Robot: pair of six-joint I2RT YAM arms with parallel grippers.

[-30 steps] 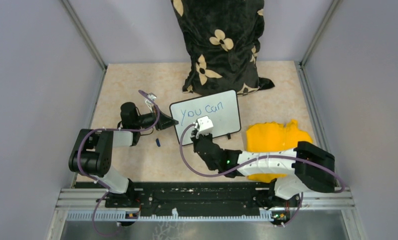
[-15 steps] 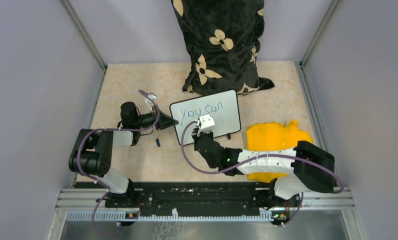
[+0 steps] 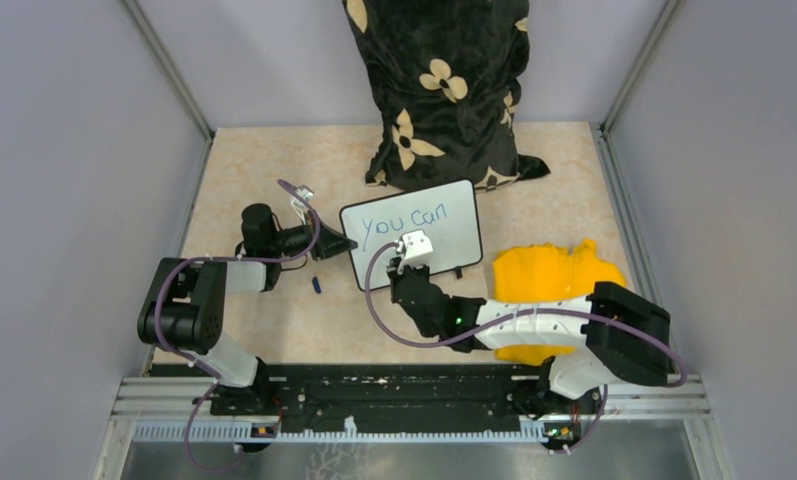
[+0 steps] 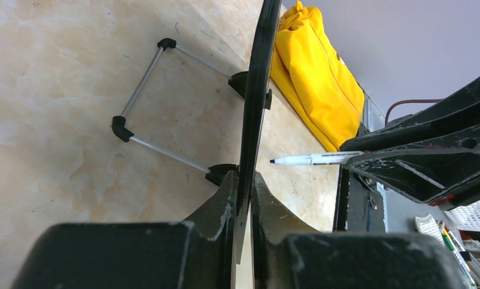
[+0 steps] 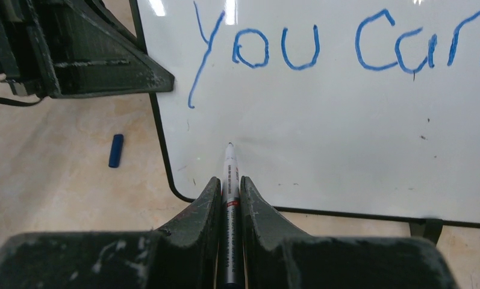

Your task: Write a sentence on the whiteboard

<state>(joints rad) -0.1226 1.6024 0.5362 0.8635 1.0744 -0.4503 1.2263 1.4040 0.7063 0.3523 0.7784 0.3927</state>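
The whiteboard (image 3: 444,243) stands tilted on its wire stand at mid-table. The sentence (image 3: 404,221) on it reads only "You can" in blue, one line; it also shows in the right wrist view (image 5: 339,48). My left gripper (image 3: 336,245) is shut on the board's left edge, seen edge-on in the left wrist view (image 4: 258,78) between the fingers (image 4: 222,198). My right gripper (image 5: 229,183) is shut on a silver marker (image 5: 230,174). Its tip points at the blank lower left of the board (image 5: 321,156). In the left wrist view the marker (image 4: 312,159) tip stands a small gap off the board face.
A blue marker cap (image 3: 316,284) lies on the table left of the board, also seen in the right wrist view (image 5: 115,150). A yellow cloth (image 3: 549,275) lies right of the board. A black floral bag (image 3: 439,90) stands behind it. Grey walls close both sides.
My right gripper with the marker has shifted slightly to the right along the board's lower part. The writing and the left arm are unchanged.
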